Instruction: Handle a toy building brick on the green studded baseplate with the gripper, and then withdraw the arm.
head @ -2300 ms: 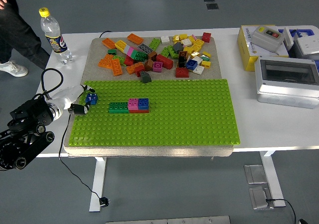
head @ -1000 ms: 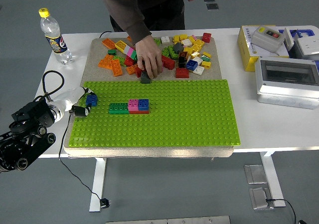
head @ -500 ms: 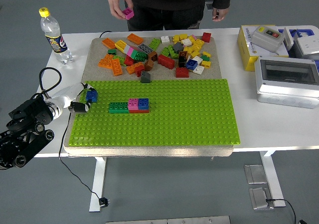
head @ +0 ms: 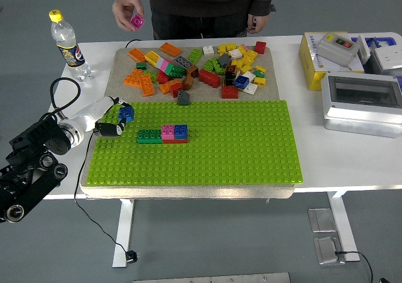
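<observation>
A white table (head: 188,44) (metal legs (head: 122,233)) stands on grey floor (head: 220,245).

Lab — electrical boxes (head: 361,100) on table (head: 326,151)

The top edge is cutting off the person (head: 201,0) above the chest, and the left hand (head: 113,121) is partly hiding the blue brick (head: 127,113).

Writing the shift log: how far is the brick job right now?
Done: a short row of bricks sits pressed on the green baseplate. In hand: the left hand holds a blue brick over the baseplate's left end. Left: seat it, let go, withdraw the arm. A person's hand holds a pink brick.
</observation>
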`<state>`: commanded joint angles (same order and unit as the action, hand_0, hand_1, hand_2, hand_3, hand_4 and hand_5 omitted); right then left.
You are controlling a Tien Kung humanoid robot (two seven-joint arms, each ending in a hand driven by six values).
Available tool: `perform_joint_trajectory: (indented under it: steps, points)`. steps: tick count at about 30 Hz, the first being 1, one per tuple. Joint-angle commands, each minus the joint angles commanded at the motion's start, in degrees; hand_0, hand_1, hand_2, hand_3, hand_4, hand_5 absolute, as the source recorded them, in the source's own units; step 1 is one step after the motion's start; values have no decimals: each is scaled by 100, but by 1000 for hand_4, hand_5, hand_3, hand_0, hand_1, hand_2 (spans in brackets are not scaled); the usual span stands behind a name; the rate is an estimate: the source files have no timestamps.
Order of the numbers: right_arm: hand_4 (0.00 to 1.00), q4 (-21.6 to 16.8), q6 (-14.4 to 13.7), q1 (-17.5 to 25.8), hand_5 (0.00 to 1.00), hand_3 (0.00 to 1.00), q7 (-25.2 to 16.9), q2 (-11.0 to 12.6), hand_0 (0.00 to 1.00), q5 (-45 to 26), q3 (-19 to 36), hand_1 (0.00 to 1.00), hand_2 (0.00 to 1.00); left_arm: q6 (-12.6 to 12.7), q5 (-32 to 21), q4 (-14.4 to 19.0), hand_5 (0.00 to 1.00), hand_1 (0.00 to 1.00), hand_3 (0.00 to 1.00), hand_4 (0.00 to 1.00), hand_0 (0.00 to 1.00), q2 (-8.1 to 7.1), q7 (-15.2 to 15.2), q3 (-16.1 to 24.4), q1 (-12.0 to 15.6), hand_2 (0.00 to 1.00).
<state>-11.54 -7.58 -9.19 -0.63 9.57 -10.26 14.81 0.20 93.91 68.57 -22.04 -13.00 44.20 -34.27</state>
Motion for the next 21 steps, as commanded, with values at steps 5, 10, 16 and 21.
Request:
perform_joint_trajectory:
  steps: [5,10,16,21]
  points:
    - [511,0,0,-4,727,716,-2,-1,707,4,-4,706,759,-17,82,44,160,955,545,358,998,218,-48,-66,14,949]
    - [511,-4,1,-8,727,716,-6,0,708,5,5,706,759,-38,97,-34,163,956,544,359,998,339,-78,-176,5,949]
    - [512,-5,6,-9,728,716,-11,1,707,-3,1,705,758,-68,71,-156,165,957,544,359,998,408,-105,-253,-5,949]
    - [513,-3,14,-4,727,716,-16,-4,707,6,8,705,757,-93,13,-277,168,958,544,360,998,456,-109,-309,-17,950]
